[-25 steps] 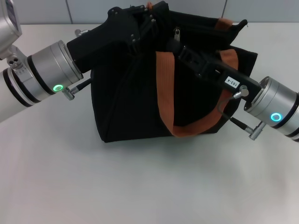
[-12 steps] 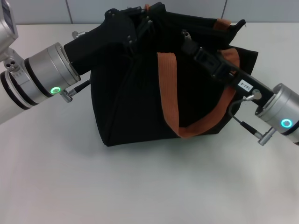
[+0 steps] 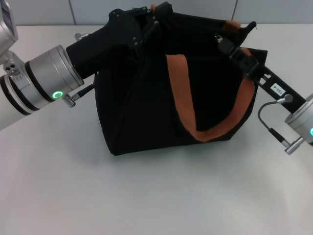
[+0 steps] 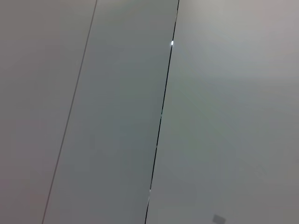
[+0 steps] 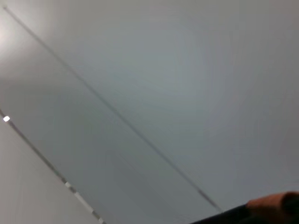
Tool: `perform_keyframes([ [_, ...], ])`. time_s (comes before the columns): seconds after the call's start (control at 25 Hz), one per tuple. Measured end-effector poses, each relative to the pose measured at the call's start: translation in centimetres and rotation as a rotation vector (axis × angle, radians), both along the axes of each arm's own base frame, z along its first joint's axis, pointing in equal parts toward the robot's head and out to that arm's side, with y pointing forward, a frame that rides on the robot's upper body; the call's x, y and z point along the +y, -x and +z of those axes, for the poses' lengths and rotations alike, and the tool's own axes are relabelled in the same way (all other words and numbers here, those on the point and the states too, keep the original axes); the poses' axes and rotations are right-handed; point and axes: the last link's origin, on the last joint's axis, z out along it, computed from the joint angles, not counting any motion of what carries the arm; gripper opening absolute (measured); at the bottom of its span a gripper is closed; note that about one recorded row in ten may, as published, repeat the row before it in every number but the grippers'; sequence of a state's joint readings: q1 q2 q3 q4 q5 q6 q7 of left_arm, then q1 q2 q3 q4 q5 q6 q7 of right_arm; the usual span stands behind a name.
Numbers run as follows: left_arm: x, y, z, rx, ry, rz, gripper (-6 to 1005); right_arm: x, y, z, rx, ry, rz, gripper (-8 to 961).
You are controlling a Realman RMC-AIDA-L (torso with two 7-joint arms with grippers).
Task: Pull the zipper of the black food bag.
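Black food bag (image 3: pixel 146 107) standing upright mid-table (image 3: pixel 156 196), 1 orange strap loop hanging down its front. Left gripper (image 3: pixel 146 24) pressed into the bag's top left corner, apparently bracing it; grip not discernible. Right gripper (image 3: pixel 226 40) at the top right end of the zip line; zipper hidden, closure not discernible. Probably near the end of the pull, little travel left.
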State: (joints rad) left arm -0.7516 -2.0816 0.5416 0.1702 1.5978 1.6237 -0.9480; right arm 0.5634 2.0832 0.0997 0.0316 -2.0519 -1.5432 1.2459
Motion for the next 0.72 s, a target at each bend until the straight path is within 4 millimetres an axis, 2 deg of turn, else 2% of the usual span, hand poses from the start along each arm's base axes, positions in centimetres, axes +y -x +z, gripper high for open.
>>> perform_keyframes([
  [0.4,0.0,0.1,0.0,0.000,-0.002,0.001,103,0.1,-2.0,0.6,0.020,-0.035,-0.127,1],
  [0.56,0.0,0.1,0.0,0.000,-0.002,0.002,106,0.1,-2.1,0.6,0.023,-0.036,-0.135,2],
  [0.72,0.1,0.1,0.1,0.001,-0.004,0.006,108,-0.8,-1.9,1.2,0.055,-0.071,-0.091,2],
])
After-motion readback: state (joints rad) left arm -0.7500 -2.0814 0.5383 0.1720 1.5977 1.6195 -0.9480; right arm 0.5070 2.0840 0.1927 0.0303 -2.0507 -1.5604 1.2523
